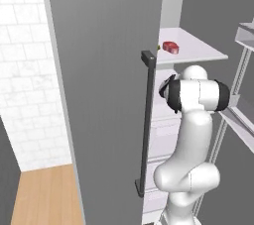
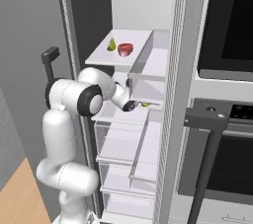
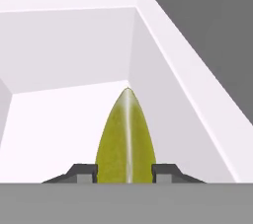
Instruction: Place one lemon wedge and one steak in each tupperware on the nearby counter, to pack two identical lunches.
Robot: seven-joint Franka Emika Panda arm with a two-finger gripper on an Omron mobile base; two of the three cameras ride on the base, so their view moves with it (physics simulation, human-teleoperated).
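Observation:
A yellow-green lemon wedge (image 3: 126, 139) is held between my finger tips in the air, over a white fridge door bin. My gripper (image 3: 126, 171) is shut on it, one tip pressed to each side. From the right base view, my gripper (image 2: 136, 104) reaches into the open fridge at mid height, and a bit of the lemon wedge (image 2: 145, 103) peeks out past it. On a higher shelf lie a second lemon wedge (image 2: 112, 45) and a red steak (image 2: 125, 49). The steak (image 1: 170, 46) also sits on that upper shelf in the left base view.
The grey fridge door (image 1: 104, 95) with its dark vertical handle (image 1: 146, 125) stands open at my left. Door bins (image 2: 148, 65) hang close on the right of my hand. Clear drawers (image 2: 123, 149) sit below. A wall oven (image 2: 227, 45) stands further right.

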